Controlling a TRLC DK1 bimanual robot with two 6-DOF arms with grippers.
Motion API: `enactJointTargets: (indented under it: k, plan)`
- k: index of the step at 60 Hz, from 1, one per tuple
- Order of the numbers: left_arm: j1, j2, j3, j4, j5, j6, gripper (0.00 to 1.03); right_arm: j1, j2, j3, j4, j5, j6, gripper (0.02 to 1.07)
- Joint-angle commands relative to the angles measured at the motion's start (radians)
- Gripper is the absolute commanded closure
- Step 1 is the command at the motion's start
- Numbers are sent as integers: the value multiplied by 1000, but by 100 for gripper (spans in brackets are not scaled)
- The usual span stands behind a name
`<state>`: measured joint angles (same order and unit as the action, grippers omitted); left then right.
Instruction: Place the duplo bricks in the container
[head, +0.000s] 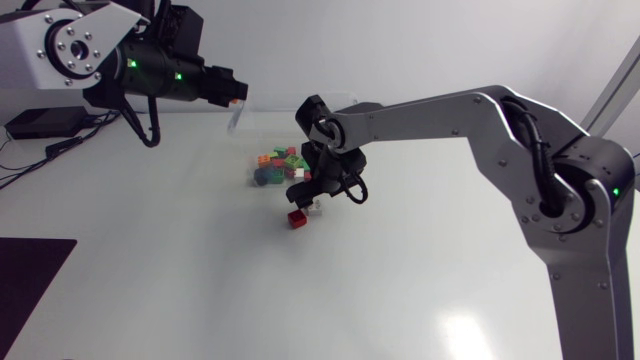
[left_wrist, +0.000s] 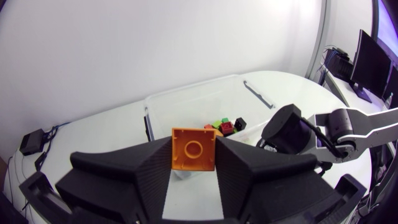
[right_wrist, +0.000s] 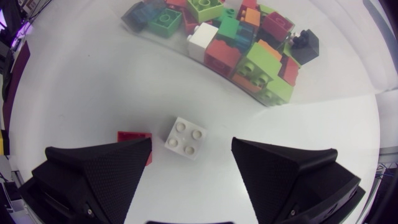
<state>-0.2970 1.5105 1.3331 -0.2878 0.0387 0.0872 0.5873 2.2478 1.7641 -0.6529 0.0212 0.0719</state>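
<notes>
Above a pale surface (head: 200, 290), in the head view, the left arm (head: 120, 60) hangs high near the far edge. The left gripper (head: 232, 98) is raised to the left of and above the clear container (head: 252, 142), apparently poised so its load can fall inside; what it carries is too small to make out from here. The right arm (head: 470, 115) reaches across past the middle, and the right gripper (head: 312, 190) points down just in front of the container. Below it, a red brick (head: 296, 218) and a white brick (head: 315, 208) lie loose on the surface, close beside each other, the only two visible outside. From the left wrist camera the load is plain: an orange brick (left_wrist: 194, 149), hollow underside facing the lens, is clamped from both sides between the broad black fingers. The container lies ahead and below, with a pile of coloured bricks (left_wrist: 225, 124) at one end, and the height looks chosen for a clean drop. From the right wrist camera the fingers stand wide apart and hold nothing. The white brick sits studs-up on the surface between them, touching neither, while the red brick lies partly hidden under one fingertip (right_wrist: 106, 174); whether they touch cannot be told. The wide opening seems set to straddle the white brick, probably the next to go, with the container's near wall and its heap just ahead.
</notes>
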Motion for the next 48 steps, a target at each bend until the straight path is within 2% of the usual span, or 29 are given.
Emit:
enactJointTargets:
  k: [1,4,8,11,19,23,40,48]
  plan:
    - [13,27,46,36,6,-4,68,-3,50,57,-34,11,37,18]
    - [18,33,46,58,6,-10,68,-3,65,80,-53,11,43,18]
    - [24,43,46,87,6,-18,68,2,81,97,-63,11,52,25]
    - [24,51,46,111,6,-23,68,5,93,110,-77,11,55,26]
    - [33,70,40,174,6,-35,68,13,113,130,-99,10,65,38]
    - [36,79,38,202,6,-44,68,14,121,141,-106,8,69,48]
    - [36,117,15,319,6,-64,68,20,164,202,-163,-14,92,48]
    - [32,146,18,355,3,-66,68,22,194,253,-197,-14,94,64]
